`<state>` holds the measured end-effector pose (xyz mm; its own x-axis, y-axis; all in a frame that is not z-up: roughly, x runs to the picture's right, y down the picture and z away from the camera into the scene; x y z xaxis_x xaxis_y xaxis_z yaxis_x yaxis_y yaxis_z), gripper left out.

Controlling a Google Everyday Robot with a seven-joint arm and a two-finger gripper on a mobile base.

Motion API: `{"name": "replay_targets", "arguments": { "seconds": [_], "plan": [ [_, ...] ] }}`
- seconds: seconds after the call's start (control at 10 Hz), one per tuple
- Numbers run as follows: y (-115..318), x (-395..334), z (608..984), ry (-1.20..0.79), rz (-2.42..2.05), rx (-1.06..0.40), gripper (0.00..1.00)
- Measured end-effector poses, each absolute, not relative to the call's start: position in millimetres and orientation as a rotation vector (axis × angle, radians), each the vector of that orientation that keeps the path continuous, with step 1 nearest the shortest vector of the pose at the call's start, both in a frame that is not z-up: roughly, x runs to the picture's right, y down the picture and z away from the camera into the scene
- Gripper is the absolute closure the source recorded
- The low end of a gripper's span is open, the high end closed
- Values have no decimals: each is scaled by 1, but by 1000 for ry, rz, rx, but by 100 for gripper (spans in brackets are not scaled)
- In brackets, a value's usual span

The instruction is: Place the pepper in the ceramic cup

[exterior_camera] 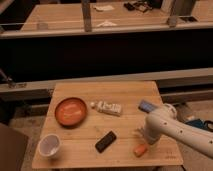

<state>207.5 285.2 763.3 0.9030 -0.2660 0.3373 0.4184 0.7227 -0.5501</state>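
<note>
The gripper [146, 140] hangs low over the near right part of the wooden table [125, 91], its fingers spread apart and released, gripping nothing. Just below it and slightly nearer lies the pepper [140, 149], a small orange-red piece resting on the tabletop close to the near edge; whether the fingertips touch it cannot be told. The white arm [176, 129] runs from the gripper off to the right and toward the near right corner of the scene. To the left of the pepper, a flat black object [105, 141] lies at a slant on the wood, apart from everything else. Farther back, near the middle of the table, a white tube [107, 107] lies on its side, and a small blue object [147, 106] sits to its right, just beyond the arm's elbow. An orange plate [70, 110] rests on the left side, just beside the tube's end. The ceramic cup [50, 145] stands upright at the near left corner, well apart from the pepper, with the black object between them. Beyond the table, a long wooden counter [60, 17] crosses the far side of the scene.
</note>
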Motion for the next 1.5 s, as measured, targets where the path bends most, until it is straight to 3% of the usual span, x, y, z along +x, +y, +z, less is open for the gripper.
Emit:
{"name": "replay_targets", "arguments": {
  "seconds": [0.8, 1.2, 1.5],
  "plan": [
    [290, 208, 770, -255, -347, -671, 58],
    [271, 199, 759, -242, -383, -660, 98],
    [255, 193, 746, -225, -408, -654, 100]
  ]
}}
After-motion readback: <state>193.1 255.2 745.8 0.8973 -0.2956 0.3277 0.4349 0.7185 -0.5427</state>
